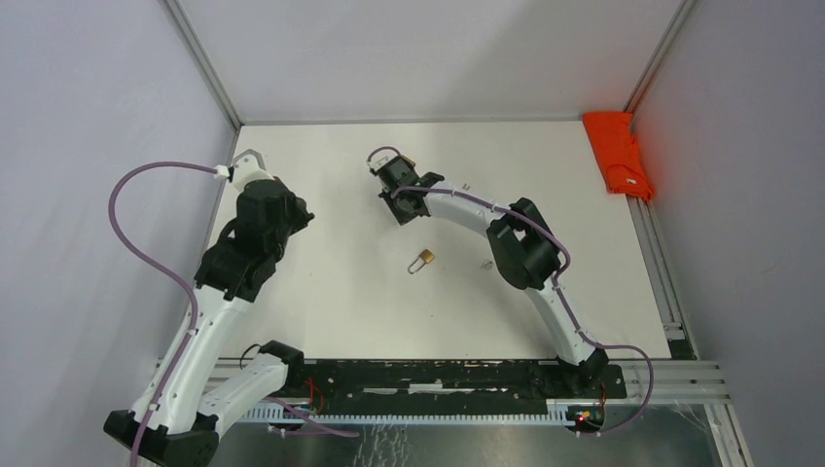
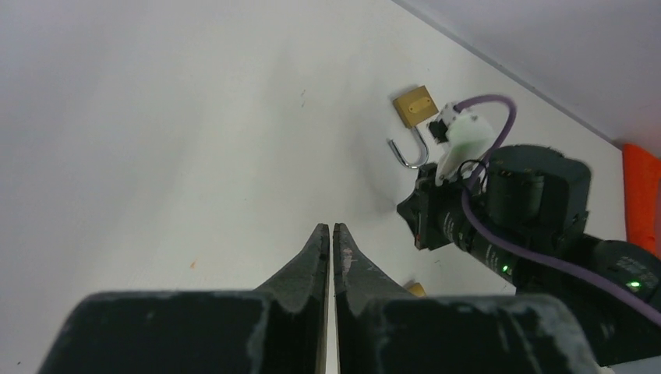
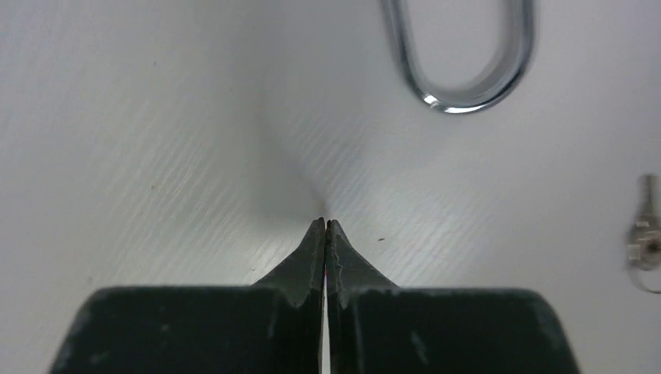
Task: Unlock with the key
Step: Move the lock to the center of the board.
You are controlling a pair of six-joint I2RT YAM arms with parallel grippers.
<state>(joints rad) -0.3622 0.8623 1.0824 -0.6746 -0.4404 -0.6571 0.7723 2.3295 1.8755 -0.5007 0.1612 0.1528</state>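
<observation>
glossy metal shackle, brassy padlock body, matt table.

bare table around padlock, right arm near

The top view looks steeply down from above and behind the arm bases. It stands far off and takes in the whole table, so the padlock is small near the middle.

The left wrist view sits well above the table. It faces along the left gripper, whose fingers are pressed together, toward the padlock, the right arm and the cloth.

The right wrist view is very near the surface. It looks past the closed right gripper at the shackle and a small metal piece.

All three views share the padlock. The top and left wrist views also share the right arm and the cloth.
</observation>
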